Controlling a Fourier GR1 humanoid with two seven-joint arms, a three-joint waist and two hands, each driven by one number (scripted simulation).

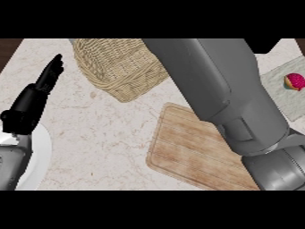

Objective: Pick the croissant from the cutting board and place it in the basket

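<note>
Forearm first: my right forearm (227, 89) fills the middle of the head view, a big grey limb running from the lower right corner up and leftward to the top of the scene. The right robot hand at its far end does not show, so I cannot tell how its fingers stand or whether they have hold of anything.

Under that forearm lies the wooden cutting board (188, 152), set at a slant on the pale marbled worktop (108, 120). Its left half is in plain sight, while the right side is covered by my arm. Up beyond it sits the wicker basket (115, 67), tilted in the view, with its right portion hidden behind the forearm too.

And the croissant? I cannot tell where it is. It shows nowhere in this view, and my arm hides part of the board and part of the basket.

Over on the left, my left robot hand (42, 85) rests near the worktop's edge, black fingers straight and together, pointing up and away from me, with nothing in them. Its grey left forearm (3, 165) comes in from the lower left corner, over a white plate (44, 147) that peeks out beneath the wrist.

Far right, a grey cloth (290, 100) lies on the worktop with a small pink and yellow item (294, 82) sitting on it, too small to name.
</note>
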